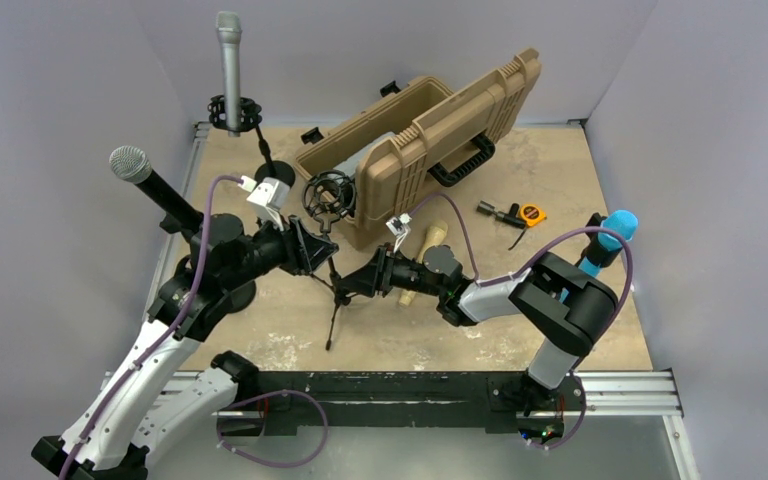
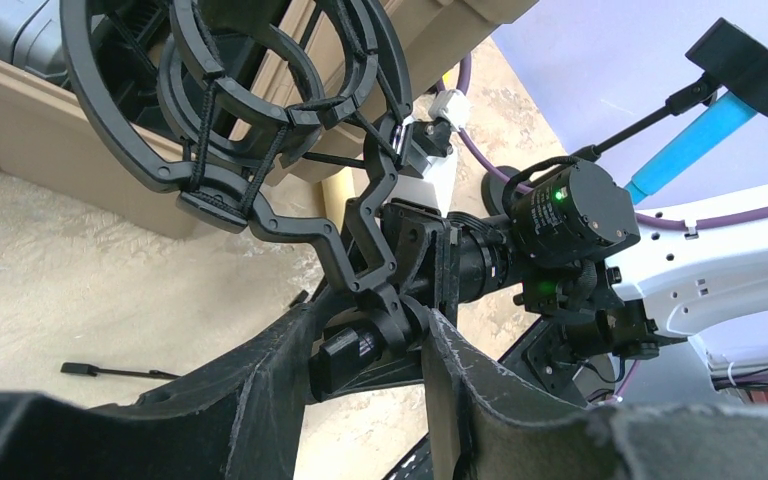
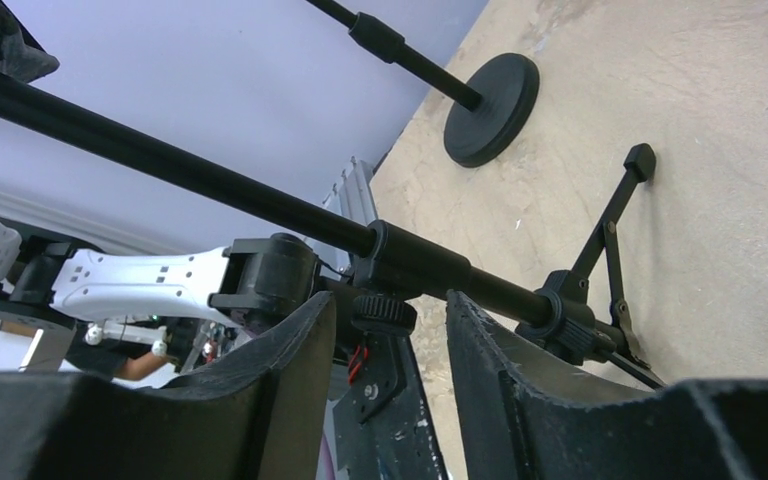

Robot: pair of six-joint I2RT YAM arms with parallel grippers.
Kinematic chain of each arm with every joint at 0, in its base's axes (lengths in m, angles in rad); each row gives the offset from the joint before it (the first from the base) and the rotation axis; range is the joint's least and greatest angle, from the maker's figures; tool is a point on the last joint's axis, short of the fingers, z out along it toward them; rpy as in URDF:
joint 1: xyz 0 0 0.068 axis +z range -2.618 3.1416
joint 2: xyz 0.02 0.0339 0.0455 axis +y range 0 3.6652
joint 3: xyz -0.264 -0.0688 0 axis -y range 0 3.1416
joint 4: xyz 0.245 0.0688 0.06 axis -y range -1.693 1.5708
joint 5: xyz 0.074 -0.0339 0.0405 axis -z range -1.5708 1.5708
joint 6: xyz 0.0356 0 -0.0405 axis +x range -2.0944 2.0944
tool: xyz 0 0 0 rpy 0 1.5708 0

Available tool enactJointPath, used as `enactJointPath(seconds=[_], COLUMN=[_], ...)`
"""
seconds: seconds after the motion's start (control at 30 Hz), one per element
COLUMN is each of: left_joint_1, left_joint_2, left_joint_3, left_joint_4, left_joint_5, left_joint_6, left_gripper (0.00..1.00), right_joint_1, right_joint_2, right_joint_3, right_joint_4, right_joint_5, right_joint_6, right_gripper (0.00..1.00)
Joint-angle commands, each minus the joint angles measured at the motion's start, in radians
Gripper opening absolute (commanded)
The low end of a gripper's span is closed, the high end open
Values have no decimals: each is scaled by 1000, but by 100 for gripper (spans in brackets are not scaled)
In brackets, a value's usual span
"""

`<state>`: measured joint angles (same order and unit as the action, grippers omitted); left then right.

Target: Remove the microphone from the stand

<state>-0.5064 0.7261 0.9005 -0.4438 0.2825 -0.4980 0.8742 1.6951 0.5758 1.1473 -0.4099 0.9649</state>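
Observation:
An empty black shock mount [image 1: 327, 195] tops a thin tripod stand [image 1: 336, 300] in the middle of the table; it fills the upper left of the left wrist view [image 2: 230, 110]. No microphone sits in this mount. My left gripper [image 1: 315, 250] [image 2: 370, 320] is shut on the black swivel joint [image 2: 360, 345] just below the mount. My right gripper [image 1: 345, 285] [image 3: 390, 300] is open; its fingers straddle the clamp knob [image 3: 384, 313] on the stand's pole [image 3: 260, 200]. A silver microphone [image 1: 228, 60], a black microphone [image 1: 145, 175] and a blue microphone [image 1: 615, 232] sit in other stands.
An open tan hard case [image 1: 430, 140] stands behind the tripod. A beige cylinder [image 1: 422, 255] lies under my right wrist. A tape measure [image 1: 530, 213] and a black tool [image 1: 500, 210] lie right of the case. A round stand base [image 3: 490, 110] is close by.

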Motion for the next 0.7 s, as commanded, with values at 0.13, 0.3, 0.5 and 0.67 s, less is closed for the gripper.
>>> enactJointPath(seconds=[0.13,0.3,0.5,0.67], left_joint_1=[-3,-3,-3,-3], left_joint_2=[-12,-13,-18,-26], left_joint_3=[-9,-11,-21,-18], left_joint_4=[19,19,17,13], left_joint_5=[-21,-20,-18,-21], left_joint_6=[-7,-7,-11,-11], left_gripper=[42,42,42,42], right_joint_1=[2,7,49,88], right_joint_2=[-25,-34,-56,-88], right_joint_3=[7,-10,-31,-17], right_joint_4=[23,-1,-55,-133], right_joint_5=[48,117,266,399], right_joint_6=[22,-19,-101,-184], right_gripper=[21,0,0,0])
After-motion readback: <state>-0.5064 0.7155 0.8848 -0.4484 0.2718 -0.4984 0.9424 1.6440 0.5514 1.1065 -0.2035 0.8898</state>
